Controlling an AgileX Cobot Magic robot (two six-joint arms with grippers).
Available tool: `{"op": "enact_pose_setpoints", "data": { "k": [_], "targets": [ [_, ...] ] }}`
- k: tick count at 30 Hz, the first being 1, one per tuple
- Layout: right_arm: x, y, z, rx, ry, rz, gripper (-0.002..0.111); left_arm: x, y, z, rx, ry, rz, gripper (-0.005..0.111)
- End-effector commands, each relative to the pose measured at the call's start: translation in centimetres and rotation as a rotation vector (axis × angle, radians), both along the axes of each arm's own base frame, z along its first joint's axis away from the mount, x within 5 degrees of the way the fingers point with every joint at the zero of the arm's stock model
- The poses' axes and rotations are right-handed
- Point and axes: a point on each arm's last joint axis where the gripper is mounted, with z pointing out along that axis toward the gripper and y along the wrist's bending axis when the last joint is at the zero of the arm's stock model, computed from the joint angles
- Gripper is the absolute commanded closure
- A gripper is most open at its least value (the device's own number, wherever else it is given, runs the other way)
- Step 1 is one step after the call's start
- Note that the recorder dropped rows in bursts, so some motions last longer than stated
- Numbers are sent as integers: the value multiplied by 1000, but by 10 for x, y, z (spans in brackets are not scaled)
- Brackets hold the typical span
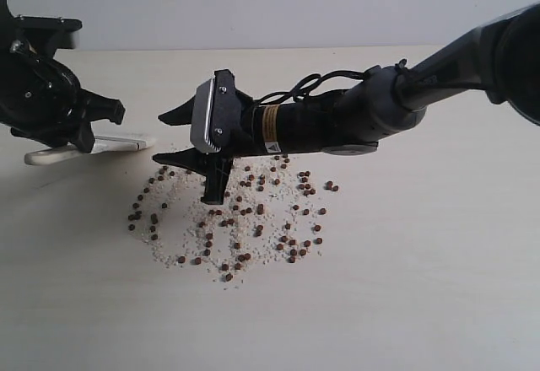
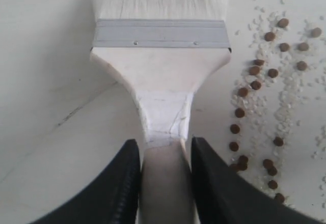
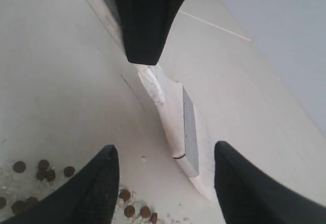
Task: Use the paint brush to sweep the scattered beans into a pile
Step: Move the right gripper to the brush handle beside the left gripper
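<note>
Exterior high, angled down; wrist views close, probably low, sharing paint brush (image 2: 160,71).

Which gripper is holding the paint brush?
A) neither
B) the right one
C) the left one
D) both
C: the left gripper has its jaws closed on the handle of the paint brush, while the right gripper stands open over the beans, gripping nothing.

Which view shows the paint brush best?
The left wrist view: the paint brush fills the picture, with bristles, metal band and handle visible, held by the left gripper. The exterior view shows it small, half hidden under that gripper. The right wrist view shows it edge-on.
</note>
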Motion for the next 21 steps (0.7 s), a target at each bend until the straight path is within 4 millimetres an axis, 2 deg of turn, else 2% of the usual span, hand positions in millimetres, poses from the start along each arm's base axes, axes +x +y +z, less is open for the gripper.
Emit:
{"op": "enact_pose_setpoints", "data": {
  "k": [1, 6, 11, 15, 21],
  "targets": [
    [5, 5, -6, 38, 40, 0, 55, 1, -3, 7, -61, -21, -2, 107],
    [8, 12, -9, 74, 126, -11, 55, 1, -9, 8, -124, -20, -13, 107],
    [6, 32, -6, 72, 103, 13, 55, 1, -10, 8, -136, -19, -9, 107],
    [5, 50, -12, 35, 109, 2, 55, 0, -10, 8, -133, -13, -11, 107],
    [5, 56, -19, -8, 94, -17, 55, 0, -10, 8, -129, -14, -24, 107]
  ]
}}
